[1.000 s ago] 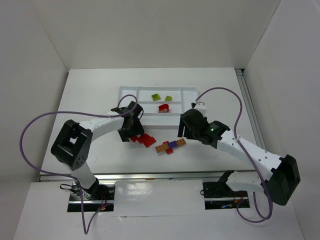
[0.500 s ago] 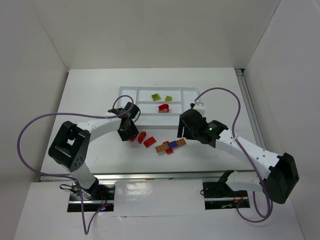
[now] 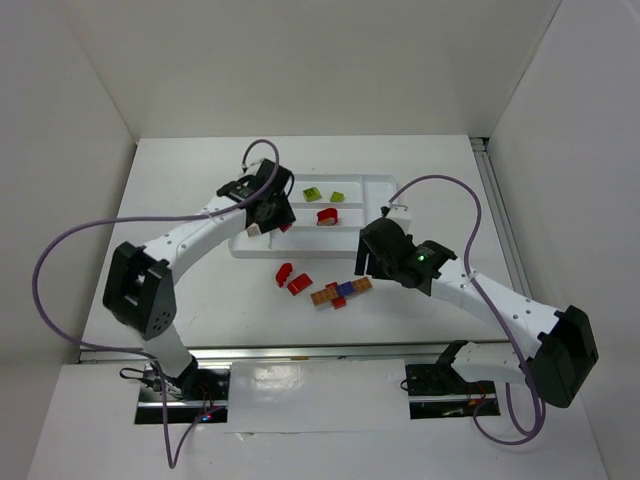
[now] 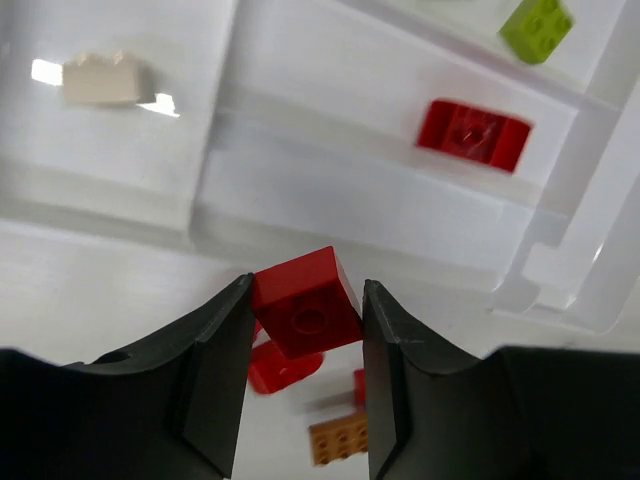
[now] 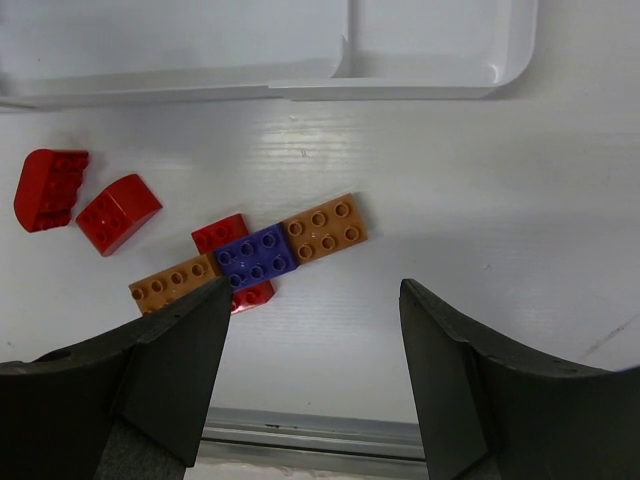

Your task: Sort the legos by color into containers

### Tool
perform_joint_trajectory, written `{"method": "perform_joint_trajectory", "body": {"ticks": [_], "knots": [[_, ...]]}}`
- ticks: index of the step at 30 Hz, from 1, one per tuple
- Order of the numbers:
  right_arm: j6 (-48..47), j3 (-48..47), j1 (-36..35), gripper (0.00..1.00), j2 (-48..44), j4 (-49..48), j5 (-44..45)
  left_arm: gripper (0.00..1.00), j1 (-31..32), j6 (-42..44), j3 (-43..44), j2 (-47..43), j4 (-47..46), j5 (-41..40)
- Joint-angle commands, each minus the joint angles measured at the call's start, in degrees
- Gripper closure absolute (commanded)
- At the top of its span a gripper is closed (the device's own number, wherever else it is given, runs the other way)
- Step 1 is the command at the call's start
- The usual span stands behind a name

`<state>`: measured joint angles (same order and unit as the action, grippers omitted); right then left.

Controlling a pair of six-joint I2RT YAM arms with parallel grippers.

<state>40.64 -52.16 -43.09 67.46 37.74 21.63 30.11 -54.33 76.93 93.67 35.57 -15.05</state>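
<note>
My left gripper (image 4: 305, 330) is shut on a small red brick (image 4: 305, 303) and holds it above the near edge of the white tray (image 3: 380, 182), at its left-middle part (image 3: 274, 220). In the tray lie two lime bricks (image 3: 313, 194), a red brick (image 4: 472, 134) and a tan brick (image 4: 100, 80). On the table in front of the tray lie two red bricks (image 3: 284, 273) and a joined cluster (image 5: 257, 257) of orange-brown, blue-purple and red bricks. My right gripper (image 5: 315, 370) is open and empty, just right of and above that cluster.
The tray's right compartments (image 5: 420, 90) show no bricks. The table's front edge and a metal rail (image 5: 330, 430) run close below the right gripper. White walls stand at the back and on both sides.
My left gripper has risen from the red bricks on the table with one red brick in it and moved back over the tray. The right arm has not moved.
</note>
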Motion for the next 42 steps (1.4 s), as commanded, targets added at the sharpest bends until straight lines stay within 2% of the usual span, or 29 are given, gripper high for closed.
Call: {"method": "perform_joint_trajectory", "body": {"ticks": [1,4,6,8,9,10,12,15,16,18,19,23,24,30,34,39,42], "knots": [[0.5,-2.7,0.3,0.25,-1.8,0.9,2.0,0.64,0.0,2.2,7.5,8.1,-2.2,-0.9],[1.0,-2.7,0.3,0.25,-3.6,2.3,3.3,0.64,0.0,2.8,13.9,13.0,-2.2,-0.9],[1.6,-2.7,0.3,0.25,-4.3,3.7,3.9,0.58,-0.5,3.3,16.4,16.9,-2.2,-0.9],[1.6,-2.7,0.3,0.25,-4.9,3.7,3.9,0.46,-0.5,4.1,20.1,20.2,-2.2,-0.9],[1.6,-2.7,0.3,0.25,-4.9,3.7,3.9,0.34,-0.5,4.1,21.2,21.2,-1.0,-0.9],[1.6,-2.7,0.3,0.25,-4.9,4.4,3.9,0.17,-0.5,4.1,22.6,21.7,-1.0,-0.9],[2.2,-3.2,0.3,0.25,-4.3,4.4,3.3,0.07,-0.5,4.1,23.2,22.3,-1.0,-0.9],[2.2,-3.2,0.3,0.25,-4.3,4.4,3.2,0.02,-0.5,5.6,22.6,21.5,-1.0,-0.9],[2.2,-3.2,0.3,0.25,-4.3,3.8,3.2,0.02,-0.5,5.6,21.4,20.2,-1.0,-0.9],[2.2,-3.2,0.3,0.25,-4.3,3.8,3.2,0.08,-0.5,7.0,19.2,17.8,-1.0,-0.9],[2.2,-3.2,0.3,0.25,-4.3,3.8,3.2,0.1,-0.5,7.6,15.7,14.3,-1.0,-0.9],[2.2,-2.2,0.3,0.25,-4.3,2.5,2.6,0.1,2.6,15.6,3.1,5.9,-4.4,-2.4],[2.2,-1.5,0.3,0.25,-4.3,2.5,2.6,0.1,3.2,17.1,0.6,2.3,-5.1,-0.4],[1.1,-1.5,0.3,0.25,-1.6,0.6,1.2,0.1,5.5,17.7,-12.6,-5.2,-5.1,2.5],[0.6,-2.0,0.3,0.25,-1.1,0.1,1.2,0.14,5.5,17.1,-15.8,-3.8,-8.1,4.9],[0.6,-2.0,0.3,0.25,-1.1,0.1,1.2,0.14,6.0,15.9,-14.5,1.5,-8.6,4.9],[0.6,-1.5,0.3,0.25,-1.6,0.1,1.2,0.18,6.5,15.3,-13.9,4.3,-8.6,4.0]]}}
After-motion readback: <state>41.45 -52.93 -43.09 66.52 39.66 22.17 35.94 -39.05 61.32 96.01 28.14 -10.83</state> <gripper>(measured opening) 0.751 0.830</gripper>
